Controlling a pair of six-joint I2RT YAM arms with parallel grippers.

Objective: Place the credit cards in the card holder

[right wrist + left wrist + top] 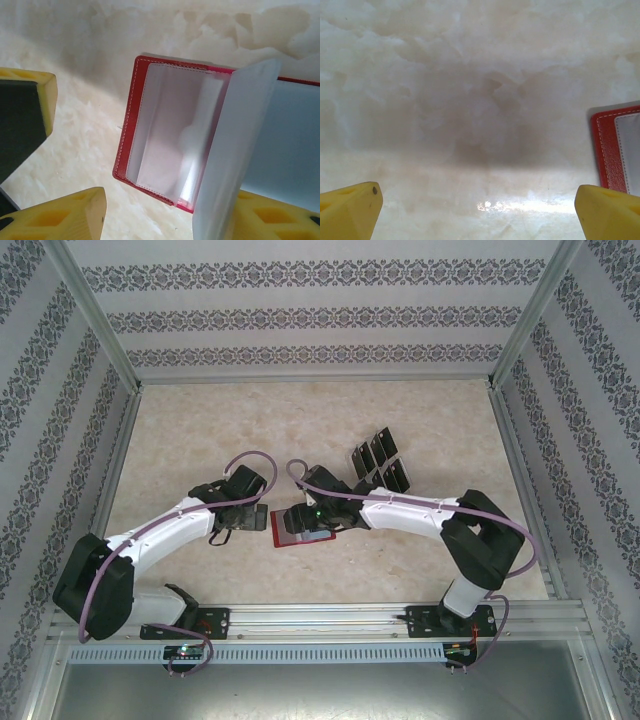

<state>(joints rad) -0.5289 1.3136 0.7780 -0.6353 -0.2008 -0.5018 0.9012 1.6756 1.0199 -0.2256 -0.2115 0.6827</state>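
The card holder (282, 536) is a red wallet lying open on the table between the two grippers. In the right wrist view the card holder (125, 150) shows clear plastic sleeves, and one sleeve page (235, 150) stands up. My right gripper (170, 200) hangs over it, open, and the raised page leans by its right finger. My left gripper (479, 200) is wide open over bare table, with the wallet's red edge (605, 150) just to its right. Several black credit cards (378, 460) stand in two rows behind the right gripper (300, 518).
The cards sit upright in a clear slotted stand at the table's back right. A finger (46, 95) of the left gripper (250, 515) stands close to the wallet's left edge. Metal rails and patterned walls bound the pale marbled table (200, 440).
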